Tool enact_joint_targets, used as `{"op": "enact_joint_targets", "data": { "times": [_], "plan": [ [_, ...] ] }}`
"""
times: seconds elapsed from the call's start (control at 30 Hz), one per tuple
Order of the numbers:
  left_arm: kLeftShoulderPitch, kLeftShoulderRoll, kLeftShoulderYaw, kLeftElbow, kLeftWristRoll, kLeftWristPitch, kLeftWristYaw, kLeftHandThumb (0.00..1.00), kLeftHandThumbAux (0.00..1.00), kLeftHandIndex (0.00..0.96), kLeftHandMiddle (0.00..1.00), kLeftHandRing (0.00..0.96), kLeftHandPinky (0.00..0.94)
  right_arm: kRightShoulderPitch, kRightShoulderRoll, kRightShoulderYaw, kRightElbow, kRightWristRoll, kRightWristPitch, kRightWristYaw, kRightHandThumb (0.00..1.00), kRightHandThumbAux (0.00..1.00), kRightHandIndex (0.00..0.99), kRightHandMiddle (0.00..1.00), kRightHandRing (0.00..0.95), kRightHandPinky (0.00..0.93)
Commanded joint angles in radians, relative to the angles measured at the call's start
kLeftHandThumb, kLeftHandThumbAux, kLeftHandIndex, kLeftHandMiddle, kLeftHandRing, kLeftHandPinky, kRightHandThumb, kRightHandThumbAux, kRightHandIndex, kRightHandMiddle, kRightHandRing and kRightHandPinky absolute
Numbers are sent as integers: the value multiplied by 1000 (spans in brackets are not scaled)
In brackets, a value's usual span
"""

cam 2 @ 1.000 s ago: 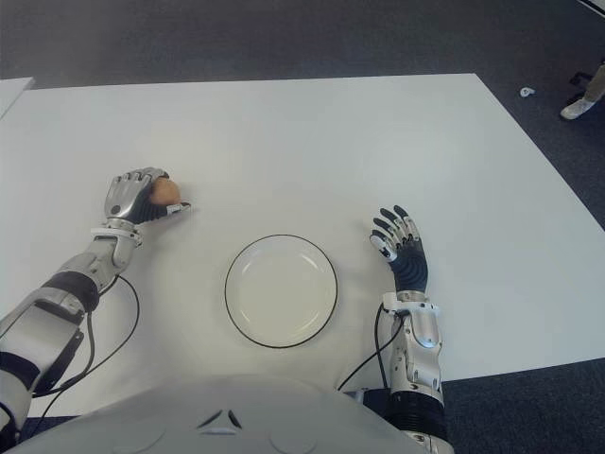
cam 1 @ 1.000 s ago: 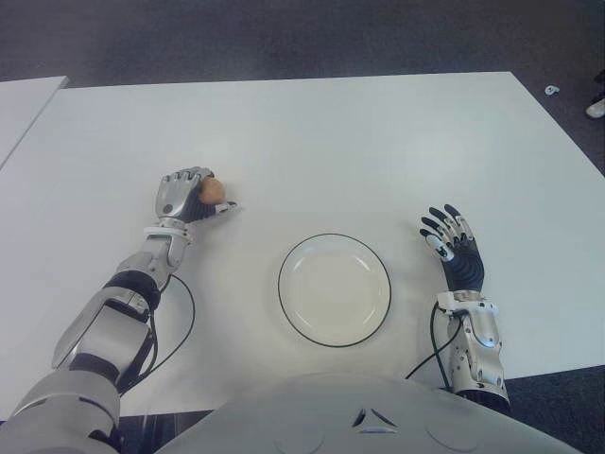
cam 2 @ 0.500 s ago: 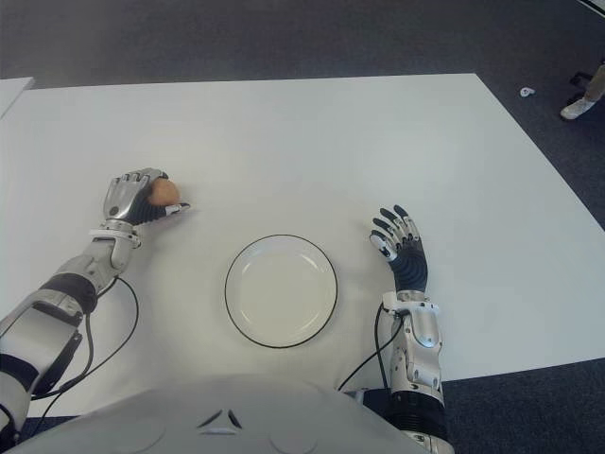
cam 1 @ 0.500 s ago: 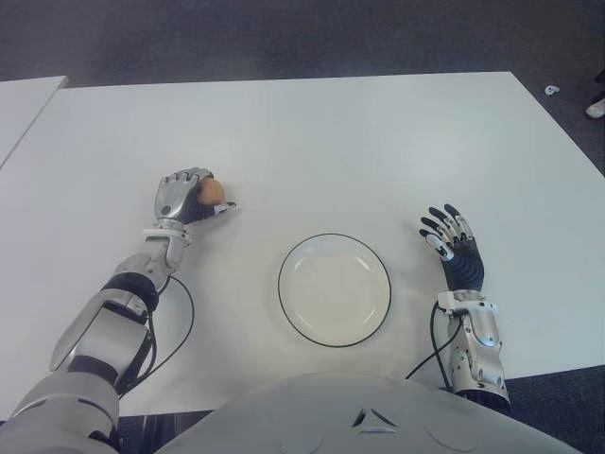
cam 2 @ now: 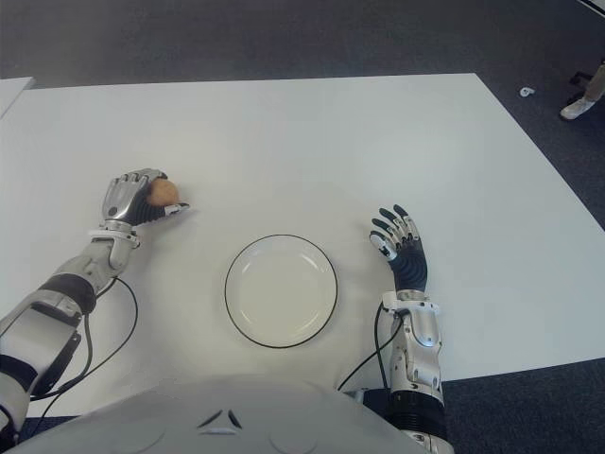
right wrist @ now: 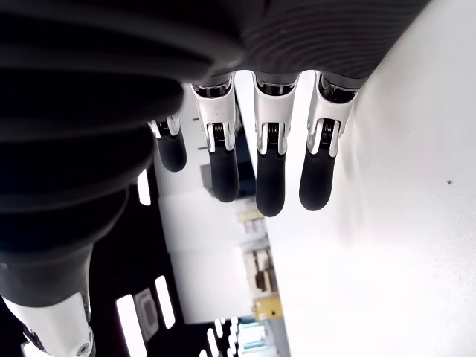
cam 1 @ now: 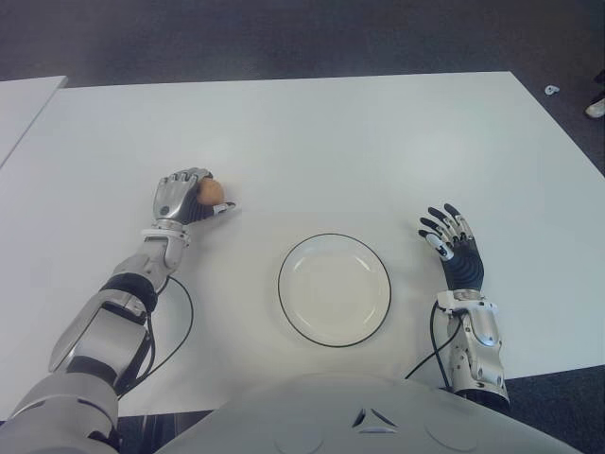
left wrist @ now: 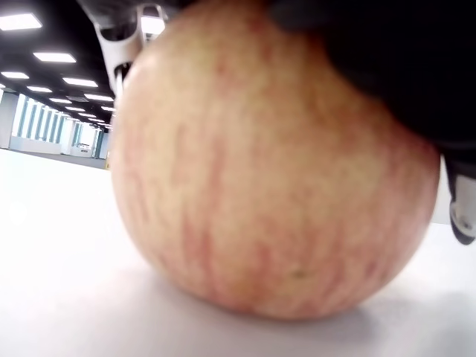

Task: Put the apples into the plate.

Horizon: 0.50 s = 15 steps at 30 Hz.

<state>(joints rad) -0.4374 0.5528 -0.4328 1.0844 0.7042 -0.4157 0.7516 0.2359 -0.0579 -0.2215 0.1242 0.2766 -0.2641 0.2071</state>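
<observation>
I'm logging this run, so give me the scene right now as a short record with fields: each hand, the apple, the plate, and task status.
left hand: on the table's left side, fingers curled around the apple
apple: one visible, gripped by the left hand and sitting on the table, as the left wrist view shows
plate: white with a dark rim, at the near middle of the table, nothing in it
right hand: just right of the plate, fingers spread, holding nothing
task status: apple grasped but not yet lifted or moved to the plate
</observation>
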Motion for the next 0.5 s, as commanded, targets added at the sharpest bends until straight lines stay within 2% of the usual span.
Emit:
{"op": "enact_joint_targets", "data": {
  "times": [0.03,0.3,0.5],
  "plan": [
    [41,7,3,-3,-6,-2,-26,744,694,443,831,815,754,18,6,5,30,-7,29,-4,475,719,123,229,253,287],
    [49,23,12,-41,2,-11,0,747,694,443,848,833,795,17,6,7,30,-14,24,-5,467,728,122,227,250,294],
    [53,39,42,-77,-19,-56,3,747,694,443,864,853,840,14,10,8,36,-15,22,-7,472,729,119,222,249,294]
  ]
}}
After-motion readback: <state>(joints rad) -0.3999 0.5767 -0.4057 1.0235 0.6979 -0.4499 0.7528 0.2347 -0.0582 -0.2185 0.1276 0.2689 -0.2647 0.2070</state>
